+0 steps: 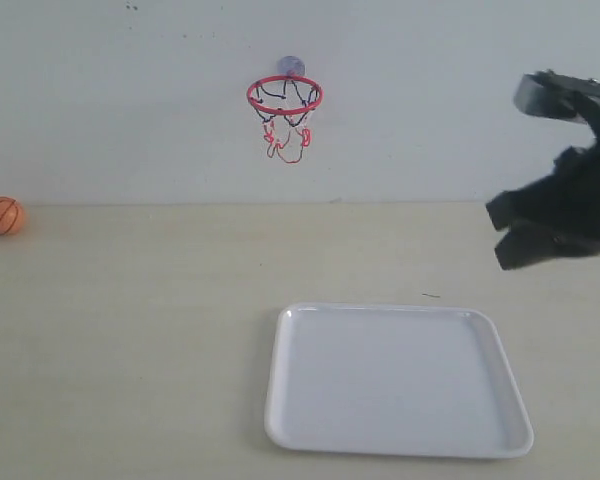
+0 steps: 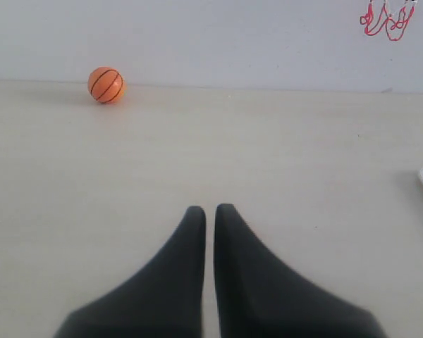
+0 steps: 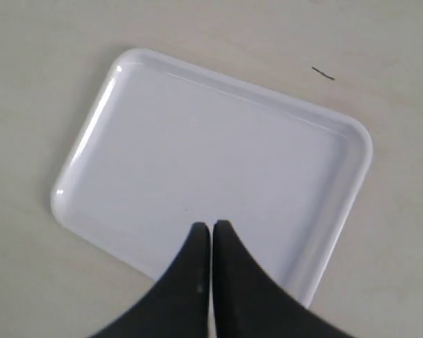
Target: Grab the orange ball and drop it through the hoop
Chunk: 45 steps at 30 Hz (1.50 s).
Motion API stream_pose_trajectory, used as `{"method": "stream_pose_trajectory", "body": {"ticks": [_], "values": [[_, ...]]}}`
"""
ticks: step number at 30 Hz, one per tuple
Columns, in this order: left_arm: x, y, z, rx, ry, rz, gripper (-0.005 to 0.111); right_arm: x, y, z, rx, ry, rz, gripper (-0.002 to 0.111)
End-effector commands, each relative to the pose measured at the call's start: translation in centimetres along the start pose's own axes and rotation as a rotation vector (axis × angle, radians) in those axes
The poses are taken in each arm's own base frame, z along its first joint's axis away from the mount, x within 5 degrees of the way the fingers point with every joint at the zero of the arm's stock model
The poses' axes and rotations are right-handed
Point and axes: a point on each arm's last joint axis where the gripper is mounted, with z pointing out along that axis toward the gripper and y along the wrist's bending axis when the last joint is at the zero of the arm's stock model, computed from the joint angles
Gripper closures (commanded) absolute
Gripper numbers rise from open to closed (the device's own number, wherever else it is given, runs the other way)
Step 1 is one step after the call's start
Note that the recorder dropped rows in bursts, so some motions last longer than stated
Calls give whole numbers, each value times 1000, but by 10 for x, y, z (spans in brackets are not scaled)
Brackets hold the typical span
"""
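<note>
The orange ball point(image 1: 2, 215) rests on the table at the far left, against the back wall; the left wrist view has the orange ball point(image 2: 106, 84) well ahead of my left gripper point(image 2: 210, 210), which is shut and empty. The hoop point(image 1: 284, 96), a red ring with a dangling string net, is stuck to the wall at the upper middle by a round suction cup; only the hoop's net tips point(image 2: 388, 21) show in the left wrist view. My right gripper point(image 1: 502, 238) hangs raised at the right, shut and empty, above the tray in its own view point(image 3: 211, 225).
A white tray point(image 1: 280, 400) lies near the table's front, right of centre, with nothing in it; the right wrist view has the tray's rim point(image 3: 352, 176) below the fingers. The left arm is out of the exterior view.
</note>
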Motion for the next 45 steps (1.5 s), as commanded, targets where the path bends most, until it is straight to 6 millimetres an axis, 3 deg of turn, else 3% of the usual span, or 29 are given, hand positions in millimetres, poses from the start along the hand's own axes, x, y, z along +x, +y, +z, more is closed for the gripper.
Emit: {"method": "stream_pose_trajectory", "body": {"ticks": [1,7,15,18,24,26,29,36,39,45], "values": [[1,0,0,2,2,-11,103,64,18,-30,61,-99,2,109],[1,0,0,2,2,-11,103,122,50,-73,19,-154,-59,109],[1,0,0,2,2,-11,103,158,82,-129,32,-419,-187,109],[1,0,0,2,2,-11,103,174,93,-155,95,-618,-276,109],[1,0,0,2,2,-11,103,206,107,-178,113,-803,-320,109],[1,0,0,2,2,-11,103,212,102,-174,163,-883,-343,109],[1,0,0,2,2,-11,103,217,75,-138,258,-1019,-246,109],[1,0,0,2,2,-11,103,238,38,-70,320,-979,-100,109],[1,0,0,2,2,-11,103,243,34,-61,317,-950,-84,109],[1,0,0,2,2,-11,103,243,36,-61,272,-956,-56,109]]}}
